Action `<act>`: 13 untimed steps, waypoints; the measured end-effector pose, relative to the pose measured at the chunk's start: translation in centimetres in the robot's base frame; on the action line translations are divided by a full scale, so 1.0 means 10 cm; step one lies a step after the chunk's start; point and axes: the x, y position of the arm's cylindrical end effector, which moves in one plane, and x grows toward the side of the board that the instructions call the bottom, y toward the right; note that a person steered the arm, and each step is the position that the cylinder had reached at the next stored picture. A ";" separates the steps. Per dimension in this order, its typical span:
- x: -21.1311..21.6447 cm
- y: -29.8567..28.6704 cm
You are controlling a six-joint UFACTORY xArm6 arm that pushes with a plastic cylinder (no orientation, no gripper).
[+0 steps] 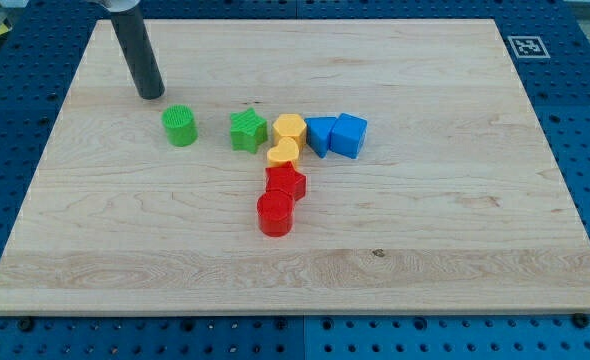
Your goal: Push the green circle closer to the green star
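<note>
The green circle [179, 126] sits on the wooden board left of centre. The green star [247, 131] lies to its right, with a small gap between them. My tip [151, 95] rests on the board just above and to the left of the green circle, apart from it. The dark rod rises from there to the view's top.
A yellow hexagon [289, 129] touches the green star's right side, with a yellow heart [284, 153] below it. A blue triangle [320, 134] and a blue cube [348, 135] lie further right. A red star [285, 183] and a red cylinder [275, 214] sit below.
</note>
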 end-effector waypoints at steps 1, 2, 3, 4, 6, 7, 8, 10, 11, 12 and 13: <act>-0.11 -0.07; -0.08 -0.28; 0.11 -0.31; 0.45 -0.31; 0.49 -0.27; 0.54 -0.01; 0.54 0.01; 0.64 0.08; 0.64 0.22; 0.64 0.30; 0.64 0.34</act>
